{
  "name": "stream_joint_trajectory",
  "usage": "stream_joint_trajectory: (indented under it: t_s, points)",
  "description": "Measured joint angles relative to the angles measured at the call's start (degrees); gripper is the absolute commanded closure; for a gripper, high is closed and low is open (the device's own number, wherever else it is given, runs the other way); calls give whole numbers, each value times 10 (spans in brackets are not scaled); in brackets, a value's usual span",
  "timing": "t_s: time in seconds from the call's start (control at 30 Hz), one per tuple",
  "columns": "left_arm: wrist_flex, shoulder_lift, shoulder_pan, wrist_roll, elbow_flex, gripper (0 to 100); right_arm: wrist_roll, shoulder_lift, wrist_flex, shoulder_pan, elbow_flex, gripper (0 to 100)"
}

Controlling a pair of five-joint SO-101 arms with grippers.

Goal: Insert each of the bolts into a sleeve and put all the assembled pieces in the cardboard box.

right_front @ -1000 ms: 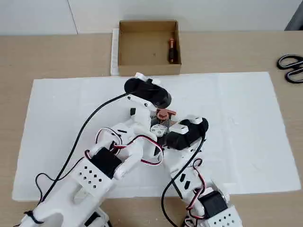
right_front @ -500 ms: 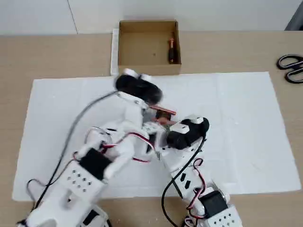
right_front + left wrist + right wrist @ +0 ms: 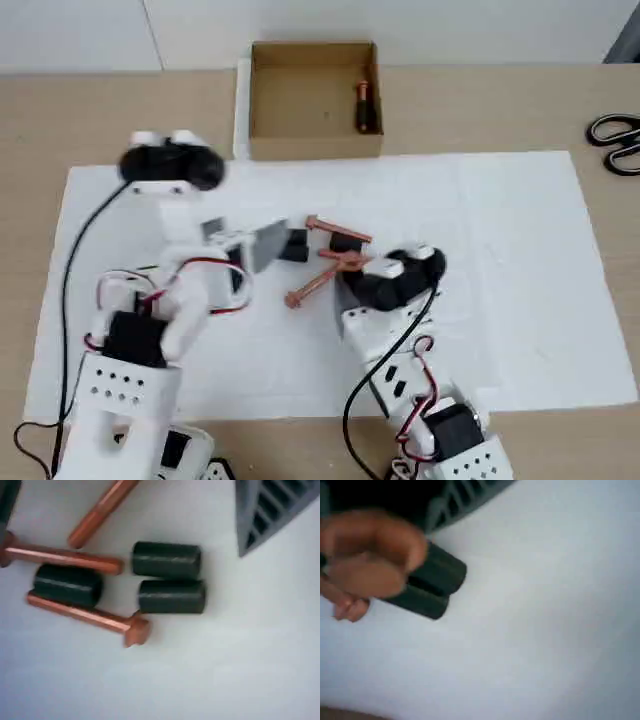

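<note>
The left wrist view lays out 3 copper-coloured metal bolts [image 3: 75, 612] and 3 short black cylindrical sleeves [image 3: 166, 559], all loose on the white foam sheet [image 3: 200, 680]. 2 sleeves lie side by side, touching, and the 3rd sleeve [image 3: 67, 585] lies between 2 of the bolts. The high view adds the open brown cardboard box [image 3: 262, 100] beyond the sheet's far edge. 1 assembled bolt-and-sleeve piece [image 3: 365, 105] lies inside it along the right wall. Black-handled scissors [image 3: 615, 140] rest on the bare wooden table [image 3: 500, 110], well off to the right. In the right wrist view a large copper blur [image 3: 370, 555] sits close to the lens, with the sleeve pair showing past it.

The left gripper [image 3: 272, 242] hangs just beside the sleeve pair, on the side away from the right arm. Its ribbed grey jaw shows in its own wrist view, apart from the sleeves. The right gripper [image 3: 352, 268] sits at the head end of the middle bolt [image 3: 335, 257], and the nearest bolt [image 3: 310, 288] lies just beside it. For neither gripper can it be told whether it is spread or pinching anything.
</note>
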Motion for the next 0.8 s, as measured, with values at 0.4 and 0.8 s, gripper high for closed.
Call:
stream_joint_trajectory:
  t_s: [0.4,0.8]
  points:
    - [75,0,-135,-43,0,712,84,123,6,103,-211,995]
    - [75,-1,-137,-45,0,712,88,759,-146,120,-723,995]
